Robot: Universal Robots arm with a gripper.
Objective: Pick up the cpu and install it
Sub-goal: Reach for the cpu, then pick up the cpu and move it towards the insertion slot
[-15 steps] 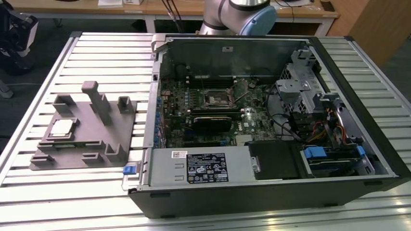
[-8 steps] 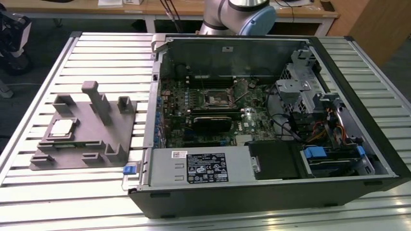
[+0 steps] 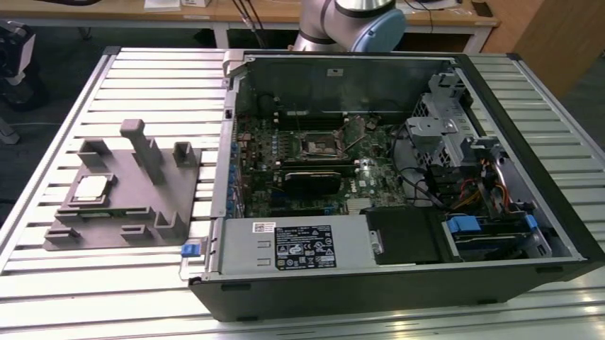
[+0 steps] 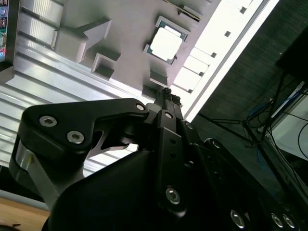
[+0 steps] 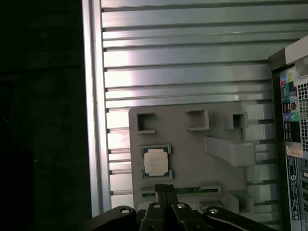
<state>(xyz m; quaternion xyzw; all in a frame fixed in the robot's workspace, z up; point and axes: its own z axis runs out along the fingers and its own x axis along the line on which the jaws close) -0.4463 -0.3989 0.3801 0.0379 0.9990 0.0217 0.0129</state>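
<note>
The cpu [image 3: 92, 187] is a small silver-white square chip lying flat in a recess of the grey fixture [image 3: 151, 212], at the exterior view's left. Both wrist views look down on it, the cpu [image 5: 156, 161] and the cpu [image 4: 165, 44] well below the camera. My gripper [image 5: 166, 188] hangs high above the fixture, close beside the chip in the picture, its two black fingers pressed together with nothing between them. The fingertips [image 4: 167, 92] point toward the fixture's edge. The black-framed socket [image 3: 319, 144] sits on the motherboard inside the open computer case [image 3: 529, 142].
The fixture [image 5: 192, 154] carries several raised grey blocks and posts around the chip. The case stands open on a ribbed aluminium table [image 3: 142, 78], with cables and drive bays inside. The table's edge [image 5: 94, 120] runs near the fixture, with dark floor beyond.
</note>
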